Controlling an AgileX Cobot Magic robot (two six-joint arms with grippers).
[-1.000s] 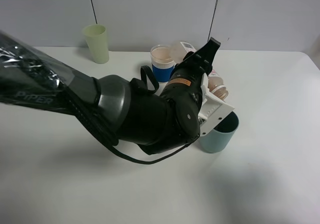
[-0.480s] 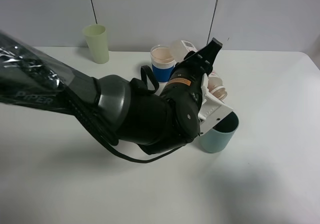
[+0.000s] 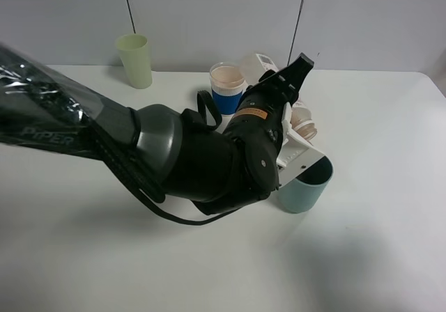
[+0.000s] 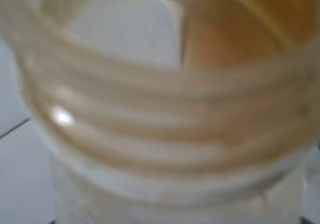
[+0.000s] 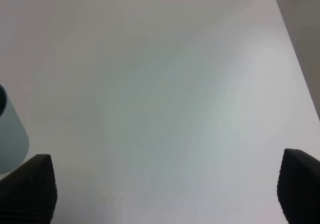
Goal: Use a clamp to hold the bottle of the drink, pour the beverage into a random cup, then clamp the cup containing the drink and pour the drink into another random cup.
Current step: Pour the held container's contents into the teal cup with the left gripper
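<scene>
My left gripper is shut on the drink bottle and holds it tilted, mouth down, over the rim of a teal cup. The bottle's clear far end sticks up behind the gripper. In the left wrist view the ribbed clear bottle fills the frame, with amber drink inside. A blue-and-white cup, peach-coloured at the top, stands just behind the arm. A pale green cup stands at the back left. My right gripper is open and empty over bare table, with the teal cup at the edge of its view.
My bulky black left arm crosses the white table from the left and hides much of its middle. A grey wall runs behind the table. The right arm is out of the exterior view.
My left gripper has turned slightly, and the bottle's far end has lifted a little up and to the right. The cups have not moved.
</scene>
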